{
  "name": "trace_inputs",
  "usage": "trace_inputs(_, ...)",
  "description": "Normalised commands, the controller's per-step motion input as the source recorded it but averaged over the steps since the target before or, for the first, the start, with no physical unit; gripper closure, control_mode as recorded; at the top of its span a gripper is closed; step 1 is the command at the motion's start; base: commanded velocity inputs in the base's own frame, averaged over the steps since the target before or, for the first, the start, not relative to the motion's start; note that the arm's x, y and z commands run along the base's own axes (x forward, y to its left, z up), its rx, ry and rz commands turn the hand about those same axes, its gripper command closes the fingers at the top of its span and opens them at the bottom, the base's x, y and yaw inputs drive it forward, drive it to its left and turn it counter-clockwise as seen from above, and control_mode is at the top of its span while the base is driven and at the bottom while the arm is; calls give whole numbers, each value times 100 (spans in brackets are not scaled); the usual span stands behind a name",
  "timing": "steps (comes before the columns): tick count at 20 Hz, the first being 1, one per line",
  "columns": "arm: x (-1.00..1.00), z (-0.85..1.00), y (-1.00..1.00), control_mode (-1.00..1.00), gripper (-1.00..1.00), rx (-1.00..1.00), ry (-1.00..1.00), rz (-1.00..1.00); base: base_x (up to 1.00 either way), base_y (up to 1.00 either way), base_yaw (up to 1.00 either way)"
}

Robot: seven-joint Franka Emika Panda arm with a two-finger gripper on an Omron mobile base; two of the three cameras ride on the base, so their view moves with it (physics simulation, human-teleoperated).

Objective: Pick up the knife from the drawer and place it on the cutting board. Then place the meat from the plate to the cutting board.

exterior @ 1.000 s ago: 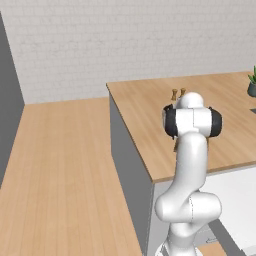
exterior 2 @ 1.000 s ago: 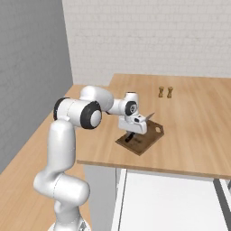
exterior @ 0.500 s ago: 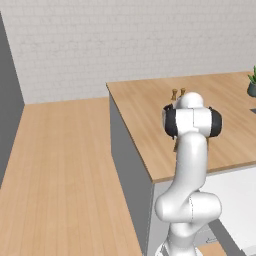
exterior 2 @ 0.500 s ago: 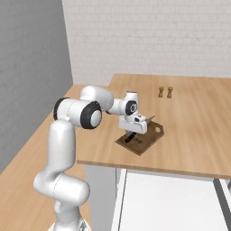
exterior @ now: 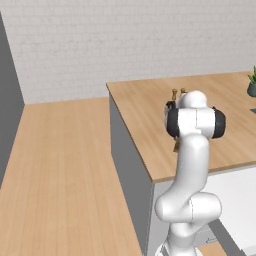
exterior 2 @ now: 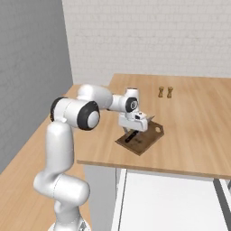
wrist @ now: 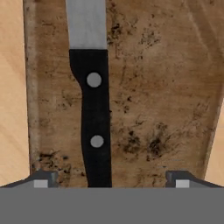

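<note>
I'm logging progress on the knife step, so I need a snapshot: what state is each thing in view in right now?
knife: lying flat on the board, released, black handle between the hand's fingertips without touching either.
cutting board: flat on the counter, carrying the knife, no meat on it.
hand: open, fingertips wide apart, just above the knife handle.
two small brown shakers: upright, side by side at the back of the counter.

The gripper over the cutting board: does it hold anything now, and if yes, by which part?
Nothing is held. The gripper is open, its fingertips wide apart on either side of the knife, which lies flat on the cutting board.
</note>
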Motion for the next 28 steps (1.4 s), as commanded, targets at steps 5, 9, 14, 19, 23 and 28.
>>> trace_inputs(5, -17, 46, 18, -100, -100, 3, -8, 0, 0, 0, 0)
trace_inputs(9, -40, 39, 21, -100, -100, 3, -7, 0, 0, 0, 0)
trace_inputs(14, -32, 36, 31, -100, -100, 1, -8, 0, 0, 0, 0)
trace_inputs(19, -59, 14, 40, -100, -100, 0, -4, 9, 0, 0, 0)
trace_inputs(23, -97, 4, 47, -100, -100, 0, -1, 12, 0, 0, 0)
trace_inputs(28, -87, 12, 55, -100, -100, 0, -6, 13, 0, 0, 0)
